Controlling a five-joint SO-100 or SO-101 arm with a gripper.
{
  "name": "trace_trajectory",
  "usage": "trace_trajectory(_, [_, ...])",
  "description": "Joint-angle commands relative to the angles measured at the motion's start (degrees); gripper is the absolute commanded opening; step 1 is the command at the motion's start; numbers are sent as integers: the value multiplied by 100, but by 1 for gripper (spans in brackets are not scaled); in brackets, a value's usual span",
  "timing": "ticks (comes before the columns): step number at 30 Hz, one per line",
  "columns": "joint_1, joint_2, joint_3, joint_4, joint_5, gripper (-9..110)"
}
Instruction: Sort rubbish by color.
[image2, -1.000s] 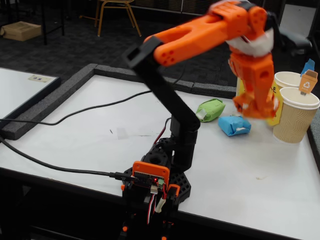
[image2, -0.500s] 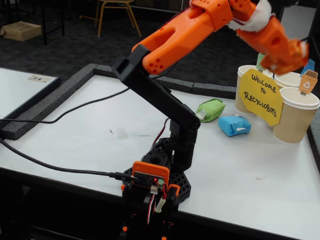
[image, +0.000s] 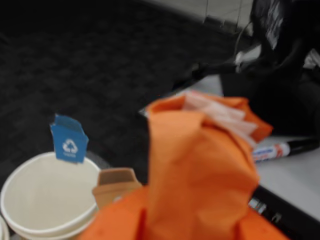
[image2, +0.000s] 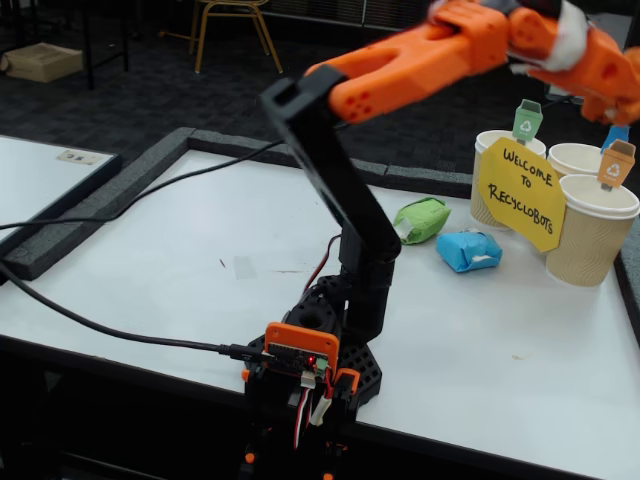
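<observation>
In the wrist view a crumpled orange wad (image: 200, 165) with white tape on top fills the middle, held in the orange jaws. The fixed view shows my gripper (image2: 622, 95) raised at the far right edge, above the cups. The wad cannot be told apart from the orange fingers there. A green wad (image2: 420, 219) and a blue wad (image2: 468, 250) lie side by side on the white table (image2: 180, 270), well below and left of the gripper.
Three beige cups stand at the table's right end: a green-tagged (image2: 495, 150), a blue-tagged (image2: 575, 158) and an orange-tagged (image2: 595, 232) one, with a yellow sign (image2: 520, 195) in front. The wrist view shows the blue-tagged cup's rim (image: 12, 187) below left and a marker (image: 280, 149) at right.
The arm has risen from above the table by the blue wad and swung up and right, ending over the cups. The yellow sign it covered is now in full view.
</observation>
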Motion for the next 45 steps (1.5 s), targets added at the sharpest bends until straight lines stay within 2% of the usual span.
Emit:
trace_trajectory(1, [-149, -396, -422, -668, -255, 0])
trace_trajectory(14, [-343, -1204, -413, -1441, -264, 1])
trace_trajectory(22, [-343, -1274, -387, -1494, -264, 20])
trace_trajectory(26, [-343, -1274, -387, -1591, -264, 19])
trace_trajectory(33, [-343, -1239, -439, -1582, -246, 9])
trace_trajectory(37, [-343, -993, -765, -527, -193, 0])
trace_trajectory(45, [-352, 202, -940, 1802, -176, 0])
